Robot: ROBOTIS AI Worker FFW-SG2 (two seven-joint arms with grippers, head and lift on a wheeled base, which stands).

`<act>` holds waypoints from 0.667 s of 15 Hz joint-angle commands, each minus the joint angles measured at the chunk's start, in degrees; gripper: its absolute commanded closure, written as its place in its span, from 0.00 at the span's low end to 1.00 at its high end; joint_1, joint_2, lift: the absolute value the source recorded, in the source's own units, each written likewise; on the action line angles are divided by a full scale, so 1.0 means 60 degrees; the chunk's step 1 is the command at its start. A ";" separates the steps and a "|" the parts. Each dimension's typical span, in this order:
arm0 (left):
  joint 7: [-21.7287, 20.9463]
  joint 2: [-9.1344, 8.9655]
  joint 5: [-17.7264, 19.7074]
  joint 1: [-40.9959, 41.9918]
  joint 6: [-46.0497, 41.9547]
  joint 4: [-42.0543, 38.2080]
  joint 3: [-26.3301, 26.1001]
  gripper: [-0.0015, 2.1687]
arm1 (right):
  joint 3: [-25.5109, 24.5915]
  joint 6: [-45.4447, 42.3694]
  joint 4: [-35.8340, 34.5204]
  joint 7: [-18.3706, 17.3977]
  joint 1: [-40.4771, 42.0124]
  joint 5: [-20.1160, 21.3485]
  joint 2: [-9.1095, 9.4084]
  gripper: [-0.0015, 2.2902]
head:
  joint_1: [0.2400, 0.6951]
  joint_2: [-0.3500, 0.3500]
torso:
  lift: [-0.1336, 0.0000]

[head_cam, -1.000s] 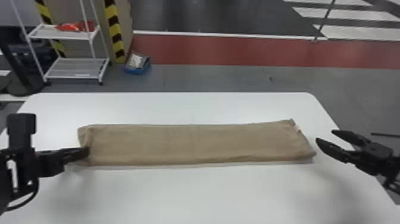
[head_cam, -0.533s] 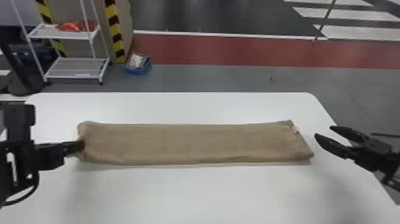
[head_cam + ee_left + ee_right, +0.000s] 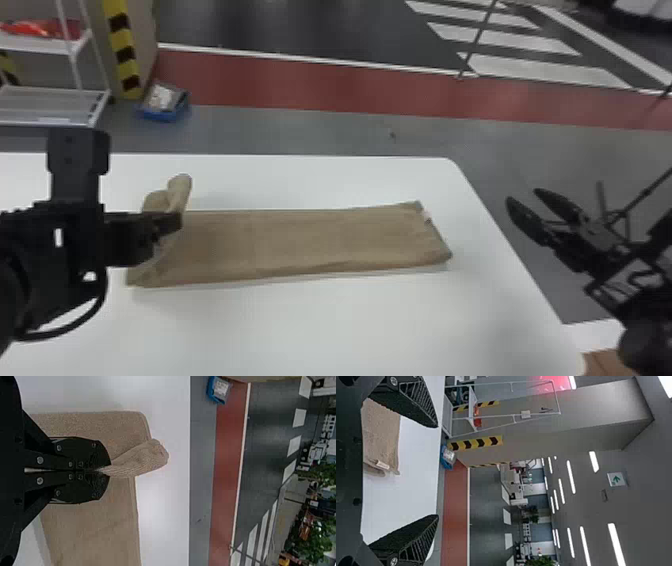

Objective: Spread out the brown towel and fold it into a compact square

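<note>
The left hand (image 3: 172, 222) hides part of the brown towel (image 3: 300, 242).

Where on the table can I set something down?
The table lies bare on the robot's side of the brown towel, in a strip between towel and far edge, and right of the towel. It's crowded at the towel's left end, where the left gripper pinches it.

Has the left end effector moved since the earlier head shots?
Yes, to the right. Judged against the far right corner of the table in the head view, the left end effector is now closer to it.
</note>
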 commanded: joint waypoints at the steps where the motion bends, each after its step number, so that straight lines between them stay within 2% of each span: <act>1: 0.0373 -0.0282 -0.0191 0.0030 -0.0873 0.0484 -0.1329 0.66 | -0.0161 -0.0154 0.0000 -0.0104 0.0073 -0.0309 0.0097 0.03 | 1.00 0.00 | 0.11; 2: 0.0754 -0.0282 -0.0264 0.0030 -0.1957 0.1026 -0.2017 0.66 | -0.0264 -0.0183 0.0000 -0.0104 0.0117 -0.0382 0.0083 0.03 | 1.00 0.00 | 0.11; 3: 0.1032 -0.0282 -0.0264 0.0045 -0.3158 0.1539 -0.2632 0.60 | -0.0337 -0.0300 0.0058 -0.0119 0.0161 -0.0499 0.0083 0.04 | 1.00 0.00 | 0.11; 5: 0.0842 -0.0282 -0.0235 0.0176 -0.4828 0.2110 -0.3248 0.04 | -0.0308 -0.0505 0.0088 -0.0119 0.0293 -0.0529 0.0068 0.04 | 1.00 0.00 | 0.11; 6: 0.0593 -0.0282 -0.0147 0.0220 -0.4828 0.2169 -0.3365 0.00 | -0.0235 -0.0505 0.0073 -0.0119 0.0322 -0.0514 0.0083 0.04 | 0.98 0.00 | 0.11; 8: 0.0329 -0.0282 -0.0088 0.0455 -0.4828 0.2169 -0.3438 0.01 | -0.0044 -0.0505 0.0088 -0.0192 0.0322 -0.0470 0.0141 0.04 | 0.97 0.00 | 0.11; 10: 0.0315 -0.0282 0.0058 0.0601 -0.4858 0.2139 -0.3365 0.01 | 0.0278 -0.0505 0.0029 -0.0236 0.0322 -0.0397 0.0273 0.04 | 1.00 0.00 | 0.11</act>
